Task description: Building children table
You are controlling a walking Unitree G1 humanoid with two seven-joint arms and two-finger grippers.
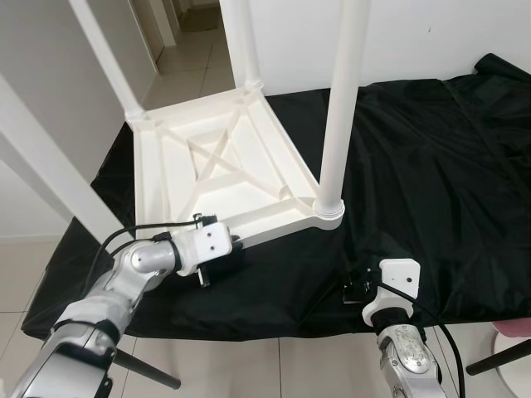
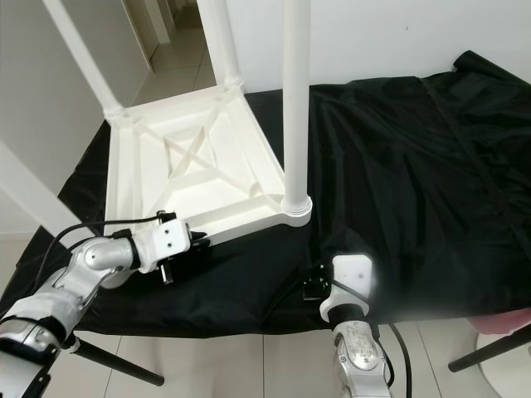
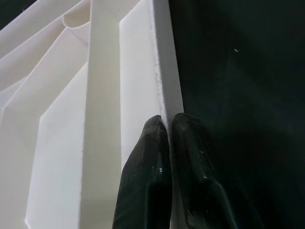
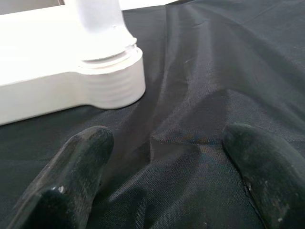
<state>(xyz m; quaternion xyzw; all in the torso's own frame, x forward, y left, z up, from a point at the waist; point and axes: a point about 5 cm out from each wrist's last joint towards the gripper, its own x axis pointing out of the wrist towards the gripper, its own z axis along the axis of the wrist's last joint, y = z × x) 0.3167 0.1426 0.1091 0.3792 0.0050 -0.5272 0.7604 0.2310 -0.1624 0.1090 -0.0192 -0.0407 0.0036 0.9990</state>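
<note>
A white plastic children's table [image 1: 265,222] lies upside down on a black cloth [image 1: 431,166], with its legs pointing up. One leg [image 1: 340,108] stands in the near right corner socket [image 4: 112,81]. My left gripper [image 1: 232,245] is at the table's near edge. In the left wrist view its fingers [image 3: 147,143] are shut on the thin white rim [image 3: 162,71]. My right gripper [image 1: 354,290] hovers low over the cloth just in front of that corner. Its fingers [image 4: 81,162] stand wide open with nothing between them.
The cloth covers a work surface whose front edge [image 1: 274,332] runs just before my arms. Other table legs [image 1: 241,41] rise at the far corners, and one leg [image 1: 50,166] crosses the left foreground. Tiled floor [image 1: 178,62] and a doorway lie behind.
</note>
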